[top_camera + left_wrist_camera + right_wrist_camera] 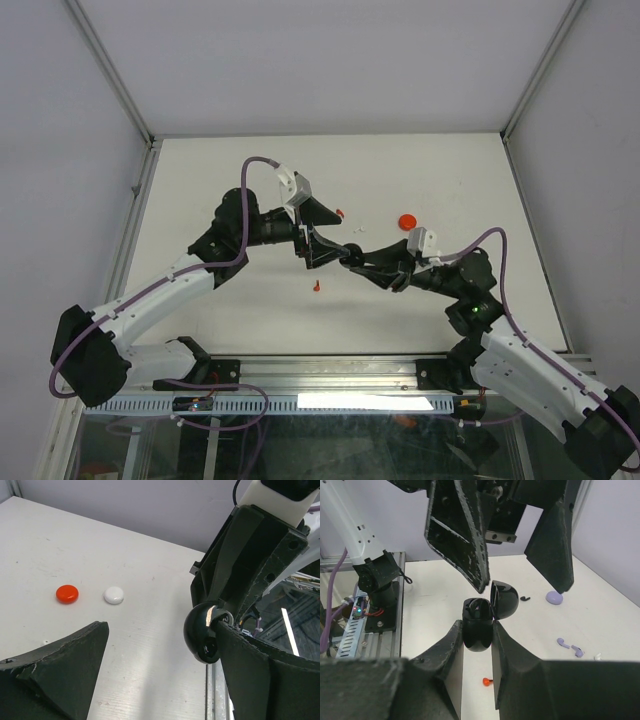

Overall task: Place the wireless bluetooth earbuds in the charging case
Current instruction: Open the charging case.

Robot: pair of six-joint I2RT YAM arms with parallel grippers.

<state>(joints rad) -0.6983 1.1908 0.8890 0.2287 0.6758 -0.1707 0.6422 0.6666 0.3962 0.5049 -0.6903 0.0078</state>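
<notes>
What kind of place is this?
Likely a robotics lab cell: left arm and right arm bolted at a white table, plain wall panels around, a red earbud case as prop.

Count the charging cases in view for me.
4. The black case sits open in the right end effector; the red case and white case lie side by side; the lavender case lies apart. Others may be hidden.
</notes>
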